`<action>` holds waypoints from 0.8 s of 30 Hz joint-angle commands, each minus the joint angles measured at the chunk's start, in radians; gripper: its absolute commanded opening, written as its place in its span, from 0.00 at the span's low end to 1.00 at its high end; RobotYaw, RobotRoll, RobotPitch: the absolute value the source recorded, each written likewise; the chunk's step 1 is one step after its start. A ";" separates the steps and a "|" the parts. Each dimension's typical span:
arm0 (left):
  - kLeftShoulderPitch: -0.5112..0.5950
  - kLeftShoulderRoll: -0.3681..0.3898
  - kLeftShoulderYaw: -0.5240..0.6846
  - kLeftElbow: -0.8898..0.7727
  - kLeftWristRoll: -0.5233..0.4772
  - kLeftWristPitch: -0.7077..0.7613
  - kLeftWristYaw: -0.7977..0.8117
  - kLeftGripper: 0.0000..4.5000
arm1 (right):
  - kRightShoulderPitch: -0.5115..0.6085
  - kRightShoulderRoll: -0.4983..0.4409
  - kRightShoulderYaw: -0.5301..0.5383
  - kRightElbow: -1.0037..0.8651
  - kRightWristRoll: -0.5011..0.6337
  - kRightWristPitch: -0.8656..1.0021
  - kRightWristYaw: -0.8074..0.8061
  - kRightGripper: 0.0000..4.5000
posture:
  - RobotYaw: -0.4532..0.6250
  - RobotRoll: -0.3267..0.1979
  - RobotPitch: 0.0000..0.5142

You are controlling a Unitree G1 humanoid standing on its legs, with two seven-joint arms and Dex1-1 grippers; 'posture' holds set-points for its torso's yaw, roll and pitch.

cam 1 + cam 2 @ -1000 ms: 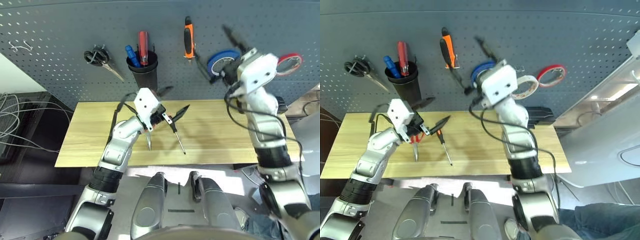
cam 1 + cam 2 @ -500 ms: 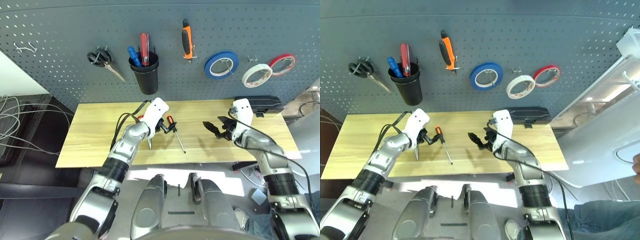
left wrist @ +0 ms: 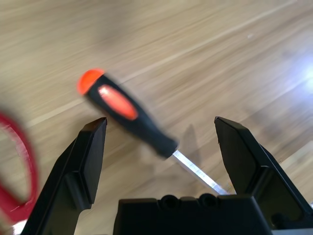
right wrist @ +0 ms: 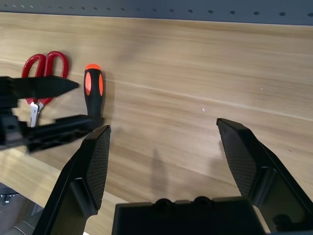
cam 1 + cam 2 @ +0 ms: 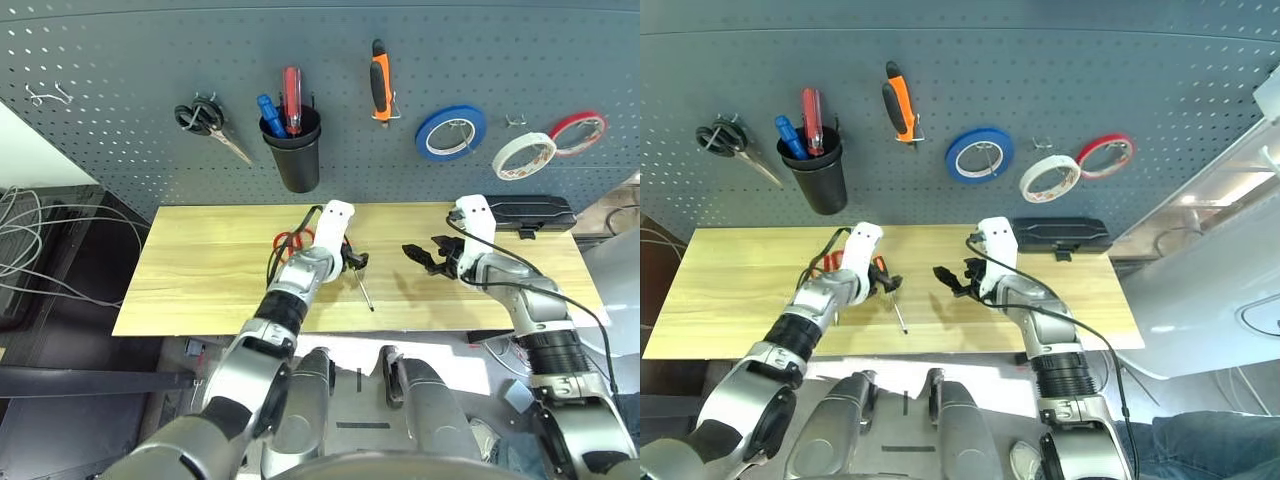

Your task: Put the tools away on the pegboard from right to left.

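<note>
The slim screwdriver (image 3: 124, 115) with its orange-and-black handle lies on the wooden table (image 5: 200, 270). My left gripper (image 5: 355, 262) stands open just above it, a finger on each side of the handle. The red-handled scissors (image 5: 290, 243) lie just left of it. My right gripper (image 5: 415, 255) hangs open over the table's middle right, holding nothing. On the pegboard (image 5: 120, 60) hang the orange-and-black tool (image 5: 380, 85) and the white tape roll (image 5: 524, 155).
The pegboard also carries black-handled scissors (image 5: 205, 120), a black cup (image 5: 298, 155) with a blue and a red screwdriver, a blue tape roll (image 5: 450, 132) and a red tape roll (image 5: 578, 132). A flat black case (image 5: 515, 212) lies at the table's back right.
My right arm has come down from the pegboard to low over the table, open. My left gripper has come down to the screwdriver handle.
</note>
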 commanded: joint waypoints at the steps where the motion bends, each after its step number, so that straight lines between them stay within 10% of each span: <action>1: -0.019 -0.018 0.020 0.137 0.006 -0.044 0.053 1.00 | 0.019 0.012 0.013 -0.037 -0.005 0.020 -0.017 0.99 | 0.42 0.62 0.49; 6: -0.052 -0.020 0.024 0.280 0.029 -0.109 0.114 0.96 | 0.009 0.016 0.024 -0.081 -0.010 0.026 -0.027 1.00 | 0.38 0.62 0.51; 18: -0.046 -0.021 -0.010 0.326 0.087 -0.248 0.110 0.13 | -0.007 -0.011 0.047 -0.088 -0.029 -0.011 0.010 1.00 | 0.40 0.62 0.49; 24: 0.063 0.025 -0.005 0.052 0.047 -0.329 0.010 0.13 | -0.009 -0.049 0.069 -0.079 -0.037 -0.036 0.072 1.00 | 0.42 0.62 0.46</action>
